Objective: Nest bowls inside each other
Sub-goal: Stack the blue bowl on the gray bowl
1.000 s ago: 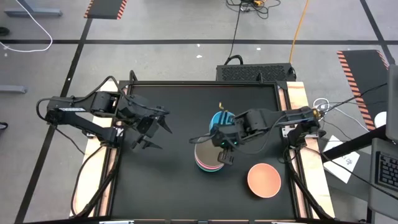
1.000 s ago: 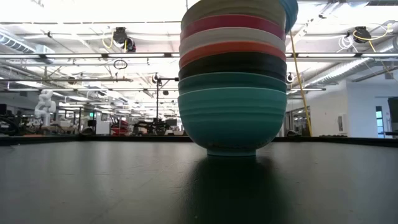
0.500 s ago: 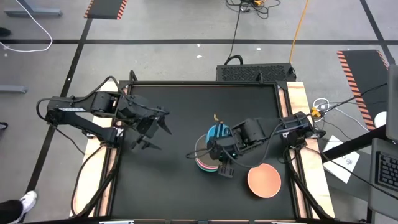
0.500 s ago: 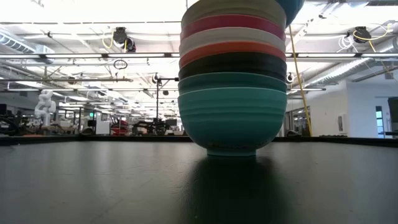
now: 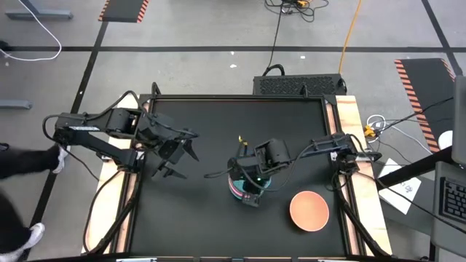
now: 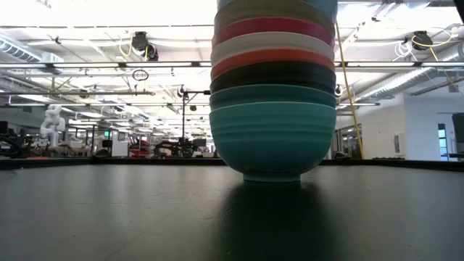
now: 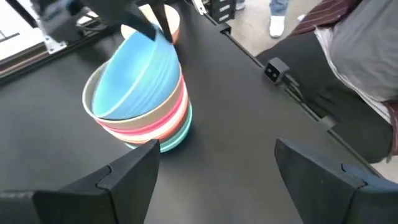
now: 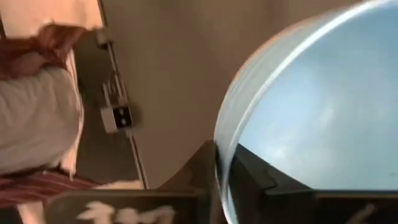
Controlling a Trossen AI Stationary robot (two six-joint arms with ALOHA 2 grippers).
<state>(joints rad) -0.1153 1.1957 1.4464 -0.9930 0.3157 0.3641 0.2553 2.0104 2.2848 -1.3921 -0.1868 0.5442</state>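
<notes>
A stack of nested bowls [image 5: 237,191] stands on its turquoise bottom bowl [image 6: 272,134] near the middle of the black table. A blue bowl [image 7: 134,78] sits tilted in the top of the stack [image 7: 158,124]. My right gripper [image 5: 246,182] is over the stack, shut on the blue bowl. A peach-orange bowl [image 5: 309,211] rests alone on the table, right of the stack and nearer the front. My left gripper [image 5: 182,160] hangs open above the table left of the stack, its fingers [image 7: 124,180] holding nothing. My right gripper holds the blue bowl by its rim [image 8: 224,155], at the side away from my left arm [image 7: 155,34]. One finger [image 8: 249,177] is inside the bowl and the other [image 8: 193,171] outside. The fingers slant down from above. The bowl rests tilted in the stack's top bowl.
The black table top [image 5: 196,218] is bare on the left and along the front. Wooden side rails [image 5: 349,116] and a black box [image 5: 298,86] border it. A person stands at the picture's left edge [image 5: 22,164]; another person's clothing [image 7: 367,56] shows beyond the table.
My right gripper has carried the blue bowl from beside the stack's far right toward the table's left and near edge, tipping further down, and has lowered it onto the stack's top. A person has come in at the left.
</notes>
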